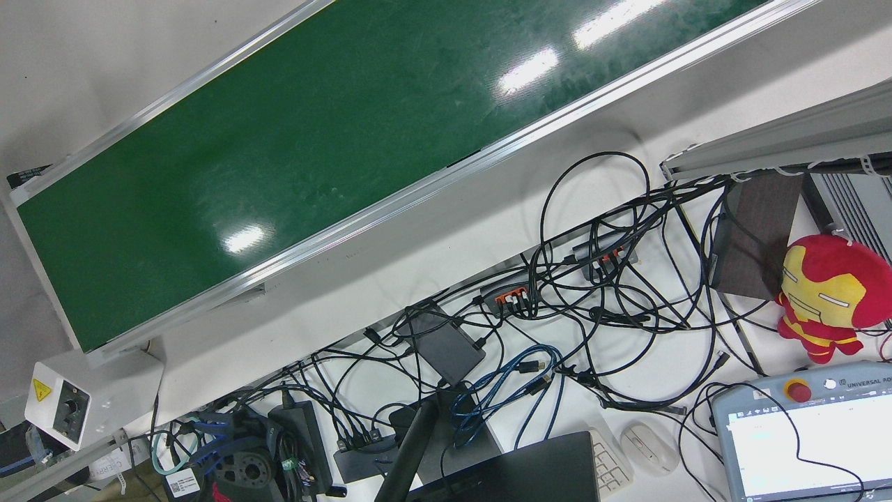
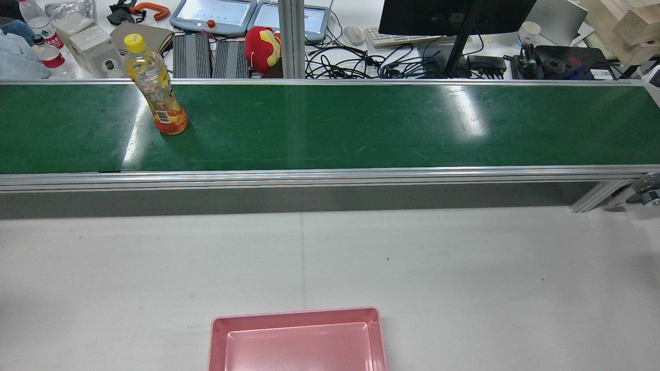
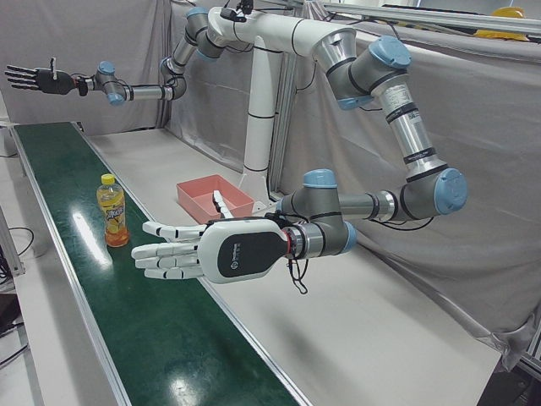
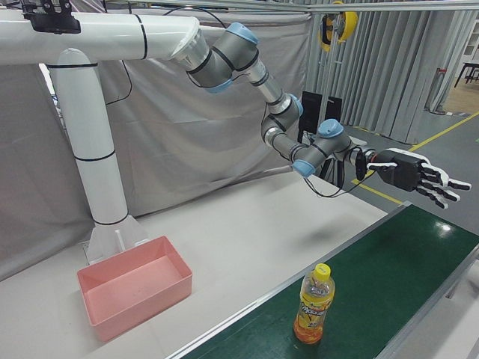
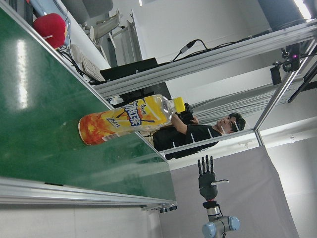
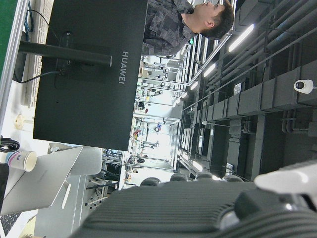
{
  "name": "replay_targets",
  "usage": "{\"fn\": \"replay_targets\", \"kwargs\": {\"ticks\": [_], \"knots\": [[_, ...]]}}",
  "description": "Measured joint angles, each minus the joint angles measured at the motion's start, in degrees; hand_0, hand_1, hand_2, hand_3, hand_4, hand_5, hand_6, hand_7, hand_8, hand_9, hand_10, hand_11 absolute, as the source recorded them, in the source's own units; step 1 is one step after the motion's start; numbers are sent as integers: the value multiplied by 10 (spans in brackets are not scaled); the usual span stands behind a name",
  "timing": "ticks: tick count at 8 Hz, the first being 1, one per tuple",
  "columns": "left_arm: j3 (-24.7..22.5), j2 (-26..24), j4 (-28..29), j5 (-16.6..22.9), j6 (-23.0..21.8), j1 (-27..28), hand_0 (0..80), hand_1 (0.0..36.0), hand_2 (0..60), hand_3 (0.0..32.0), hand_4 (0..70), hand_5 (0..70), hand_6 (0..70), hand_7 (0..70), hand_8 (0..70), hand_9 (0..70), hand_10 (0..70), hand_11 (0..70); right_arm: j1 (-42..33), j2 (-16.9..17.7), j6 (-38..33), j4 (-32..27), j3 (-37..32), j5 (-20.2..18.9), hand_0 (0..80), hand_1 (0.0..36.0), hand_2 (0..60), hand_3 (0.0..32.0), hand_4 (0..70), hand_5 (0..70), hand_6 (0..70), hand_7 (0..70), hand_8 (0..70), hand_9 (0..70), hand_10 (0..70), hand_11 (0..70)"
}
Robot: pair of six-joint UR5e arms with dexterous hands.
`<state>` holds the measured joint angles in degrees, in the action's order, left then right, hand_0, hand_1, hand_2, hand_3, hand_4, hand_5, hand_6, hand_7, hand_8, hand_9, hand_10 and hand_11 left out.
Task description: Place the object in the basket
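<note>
Seen from behind the robot and reading outward. The pink basket [image 2: 296, 312] is sitting at the near edge of the white table [image 2: 464, 268], its inside showing nothing in it. Beyond the table the green conveyor belt [image 2: 361, 123] is running across the full width of the view.

The task's thing, a yellow-capped bottle [image 2: 157, 87] of orange drink, is standing upright on the belt toward the robot's left side, well apart from the basket.

The left hand [image 3: 182, 252] is hanging above the belt beside the bottle without touching it. Its fingers are stretching out flat and apart, holding nothing.

The right hand [image 3: 38, 79] is reaching out high in the air toward the opposite end of the belt, well apart from the bottle. Its fingers are likewise spreading apart around nothing.

Past the belt's far rail, a desk is carrying a red and yellow plush toy [image 2: 263, 44], a tangle of black cables [image 2: 356, 64] and a dark monitor [image 2: 454, 15].
</note>
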<state>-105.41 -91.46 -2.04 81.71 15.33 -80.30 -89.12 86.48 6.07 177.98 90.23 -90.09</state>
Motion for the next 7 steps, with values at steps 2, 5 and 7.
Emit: {"fn": "replay_targets", "kwargs": {"ticks": [2,5,7], "knots": [[2,-2,-4,11,2,22,507,93,0,0,98,309,0,18,86,107,102,160,0,0,0,0,0,0,0,0,0,0,0,0,0,0,0,0,0,0],[-3,-3,-4,3,33,72,616,180,0,0,146,286,0,25,108,131,120,197,0,0,0,0,0,0,0,0,0,0,0,0,0,0,0,0,0,0],[-36,-4,-16,-74,40,144,613,171,0,0,139,289,0,23,103,123,106,176,0,0,0,0,-1,0,0,0,0,0,0,0,0,0,0,0,0,0]]}}
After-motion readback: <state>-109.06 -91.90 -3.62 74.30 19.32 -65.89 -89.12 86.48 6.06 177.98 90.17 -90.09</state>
